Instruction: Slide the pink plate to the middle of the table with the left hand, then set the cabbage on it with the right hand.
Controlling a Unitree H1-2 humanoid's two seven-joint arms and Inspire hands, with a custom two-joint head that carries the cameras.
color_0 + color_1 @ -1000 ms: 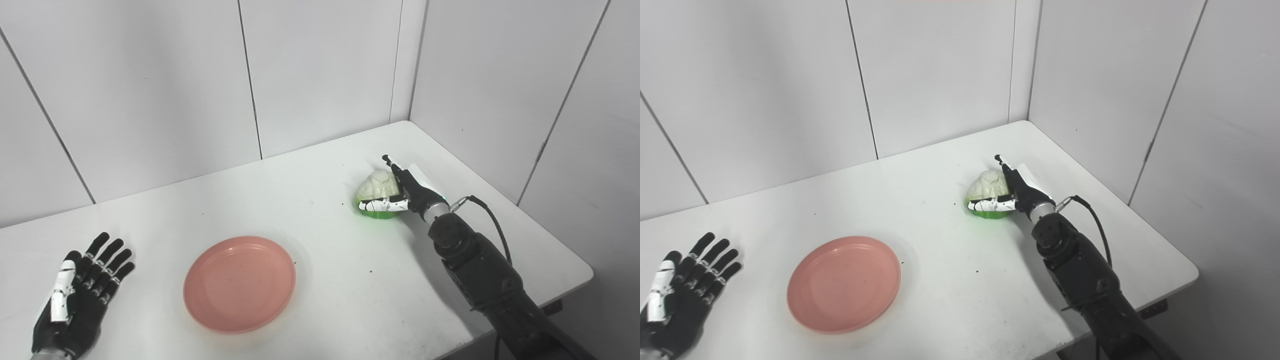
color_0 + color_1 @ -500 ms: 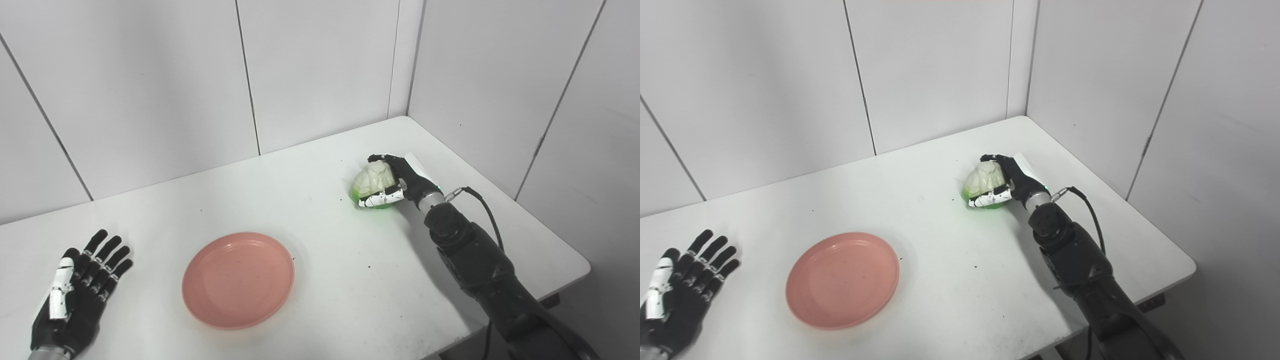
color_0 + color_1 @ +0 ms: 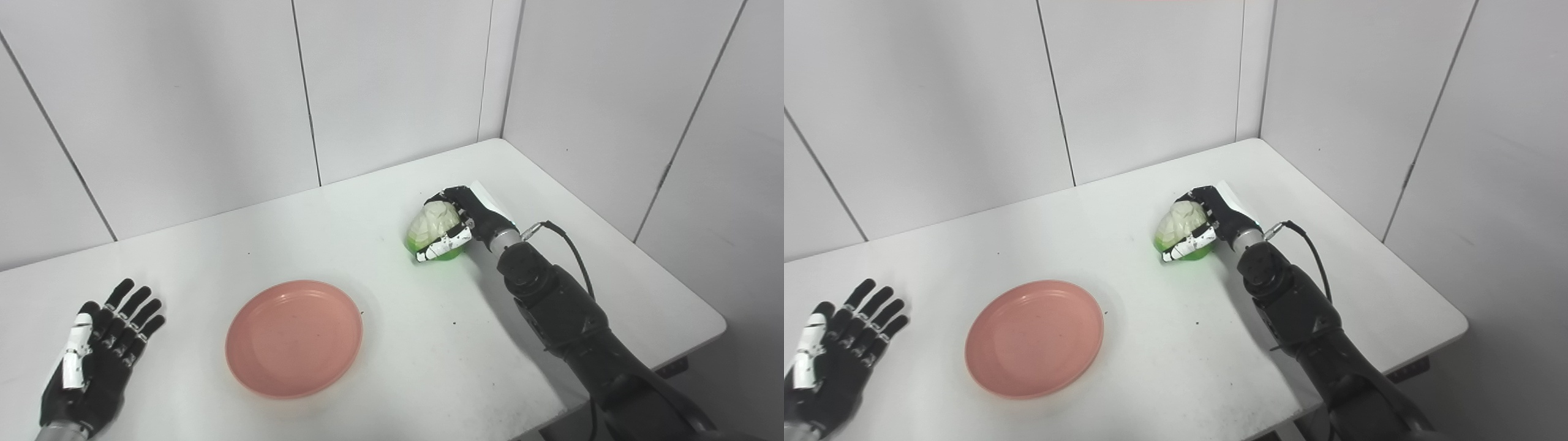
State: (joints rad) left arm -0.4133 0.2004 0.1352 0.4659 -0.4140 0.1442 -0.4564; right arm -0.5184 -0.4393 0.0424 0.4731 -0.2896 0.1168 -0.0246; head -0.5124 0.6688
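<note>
The pink plate lies flat on the white table, a little left of its middle near the front. The cabbage, pale on top and bright green below, is at the table's right side, resting on the surface. My right hand is shut on it, fingers over its top and thumb across its front. My left hand lies open and flat, fingers spread, at the front left, well apart from the plate. The same scene shows in the right eye view, with the plate and the cabbage.
White wall panels close off the back and the right side of the table. A cable loops off my right forearm. The table's right front corner and its front edge are close to my right arm.
My right hand closed its fingers over the cabbage, then moved it a little left toward the plate. The left hand and plate have stayed put; the camera shifted slightly.
</note>
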